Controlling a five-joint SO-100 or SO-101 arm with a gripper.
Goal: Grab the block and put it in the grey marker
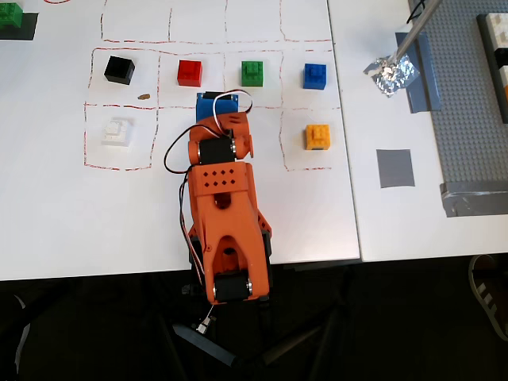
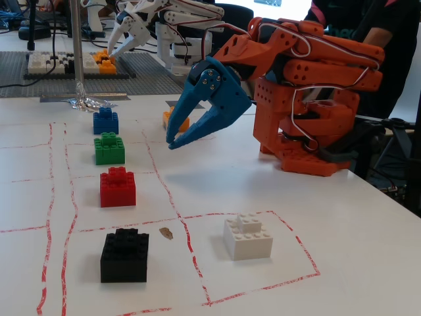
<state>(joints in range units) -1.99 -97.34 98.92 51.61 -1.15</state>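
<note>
The black block (image 1: 119,70) sits in the top-left cell of the red dashed grid; in the fixed view it (image 2: 124,255) is nearest the camera. The grey marker (image 1: 394,168) is a flat grey square on the right table, apart from the bricks; I also see it in the fixed view. My blue gripper (image 1: 216,101) (image 2: 172,143) hangs above the table at the grid's middle, well away from the block. Its jaws meet at the tips and hold nothing. The orange arm (image 1: 226,206) is folded back over its base.
Red (image 1: 190,72), green (image 1: 253,73) and blue (image 1: 315,76) bricks line the block's row. A white brick (image 1: 117,132) and an orange brick (image 1: 317,136) lie in the row below. Crumpled foil (image 1: 390,73) and a grey studded baseplate (image 1: 468,103) are at the right.
</note>
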